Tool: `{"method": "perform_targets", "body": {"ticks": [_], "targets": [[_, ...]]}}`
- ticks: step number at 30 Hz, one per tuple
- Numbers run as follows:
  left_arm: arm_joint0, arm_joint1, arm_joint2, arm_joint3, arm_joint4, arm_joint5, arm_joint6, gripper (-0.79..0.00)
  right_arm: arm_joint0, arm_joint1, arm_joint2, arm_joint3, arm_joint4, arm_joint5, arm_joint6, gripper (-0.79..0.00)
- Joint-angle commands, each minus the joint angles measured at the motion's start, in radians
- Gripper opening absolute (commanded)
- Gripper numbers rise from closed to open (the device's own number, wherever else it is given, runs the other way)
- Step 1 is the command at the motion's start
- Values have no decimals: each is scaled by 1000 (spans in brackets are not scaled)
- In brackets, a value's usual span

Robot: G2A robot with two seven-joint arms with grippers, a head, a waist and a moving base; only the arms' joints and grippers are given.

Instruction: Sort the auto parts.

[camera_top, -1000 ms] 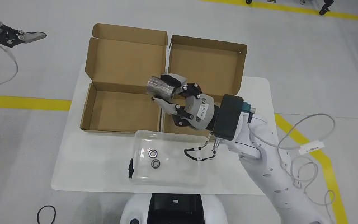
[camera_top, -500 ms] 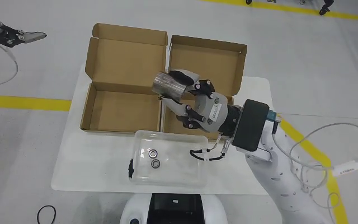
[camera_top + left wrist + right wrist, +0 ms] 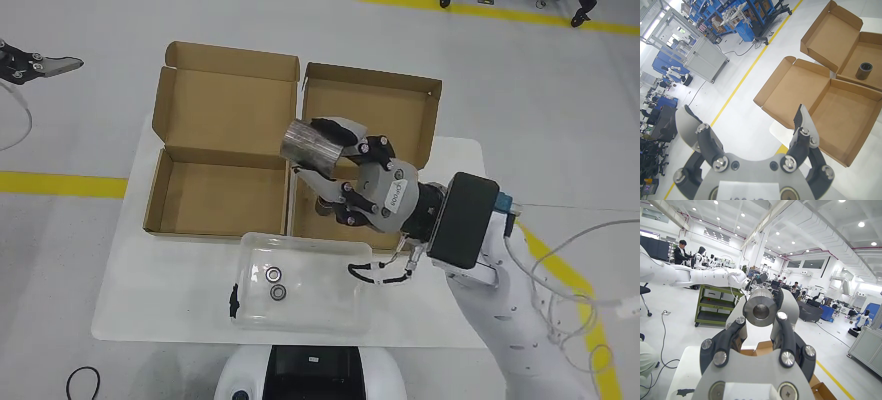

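Observation:
My right gripper (image 3: 320, 152) is shut on a shiny metal cylinder (image 3: 307, 143), held on its side above the inner edges of two open cardboard boxes; its bore (image 3: 761, 310) faces the right wrist camera between the fingers (image 3: 786, 302). The left box (image 3: 215, 197) is empty. In the left wrist view a dark cylinder (image 3: 864, 71) stands upright in the farther box (image 3: 851, 56). A clear tray (image 3: 250, 242) at the table's front holds two small bearings (image 3: 272, 271). My left gripper (image 3: 40, 66) hangs open over the floor, far left of the table, its fingers (image 3: 802, 117) wide apart.
The right box (image 3: 370, 100) lies largely under my right arm. A small black piece (image 3: 233, 298) sits at the tray's left rim. The white table (image 3: 130, 290) has bare strips to the left and front. A yellow floor line (image 3: 60, 184) runs beside it.
My right arm has swung to the right and drawn back, carrying the metal cylinder slightly right and farther from the tray. The left gripper has not moved.

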Motion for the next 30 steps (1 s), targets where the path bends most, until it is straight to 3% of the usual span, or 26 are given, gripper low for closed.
{"method": "perform_targets", "body": {"ticks": [1,15,25,30], "targets": [[0,0,0,0,0,0,0,0,-6,2,3,1,-7,-2,32,-785],[0,0,0,0,0,0,0,0,-132,11,-38,33,-22,117,294,-785],[0,0,0,0,0,0,0,0,-183,5,-159,-61,-139,330,717,-785],[0,0,0,0,0,0,0,0,-184,-2,-178,-27,-142,423,808,-785]]}}
